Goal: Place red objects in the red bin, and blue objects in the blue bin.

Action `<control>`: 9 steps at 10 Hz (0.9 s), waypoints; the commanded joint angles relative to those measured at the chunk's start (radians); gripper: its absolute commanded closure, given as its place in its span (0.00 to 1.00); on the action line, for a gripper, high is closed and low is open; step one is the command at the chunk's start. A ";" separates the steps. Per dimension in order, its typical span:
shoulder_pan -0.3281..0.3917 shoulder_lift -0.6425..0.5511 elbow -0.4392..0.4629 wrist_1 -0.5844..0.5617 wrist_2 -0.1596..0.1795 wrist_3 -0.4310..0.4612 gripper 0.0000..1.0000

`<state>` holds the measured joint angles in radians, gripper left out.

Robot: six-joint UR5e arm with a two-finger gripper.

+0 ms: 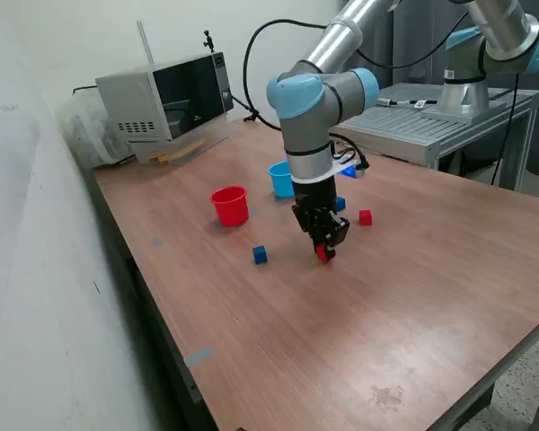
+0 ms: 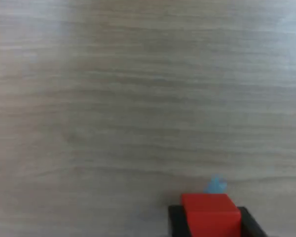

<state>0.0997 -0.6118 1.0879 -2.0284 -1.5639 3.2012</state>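
My gripper point(image 1: 323, 252) is low over the table and shut on a small red cube point(image 1: 322, 254). In the wrist view the same red cube point(image 2: 210, 216) sits between the two black fingers point(image 2: 175, 222). A second red cube point(image 1: 366, 217) lies on the table on the exterior view's right of the gripper. One dark blue cube point(image 1: 260, 255) lies on the exterior view's left of the gripper. Another dark blue cube point(image 1: 340, 204) shows partly behind the arm. The red cup point(image 1: 230, 205) and the light blue cup point(image 1: 281, 179) stand upright farther back.
A microwave point(image 1: 166, 97) stands at the table's back corner by the wall. A second robot's base point(image 1: 467, 85) sits on a metal table at the exterior view's right. A small light blue mark point(image 2: 216, 185) is on the wood near the cube in the wrist view.
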 commanded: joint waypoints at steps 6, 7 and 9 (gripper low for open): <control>-0.305 -0.158 -0.026 0.000 -0.148 -0.073 1.00; -0.330 -0.158 -0.032 0.000 -0.148 -0.073 1.00; -0.333 -0.126 -0.045 0.000 -0.148 -0.090 1.00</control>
<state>-0.1899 -0.7591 1.0614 -2.0280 -1.7099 3.1297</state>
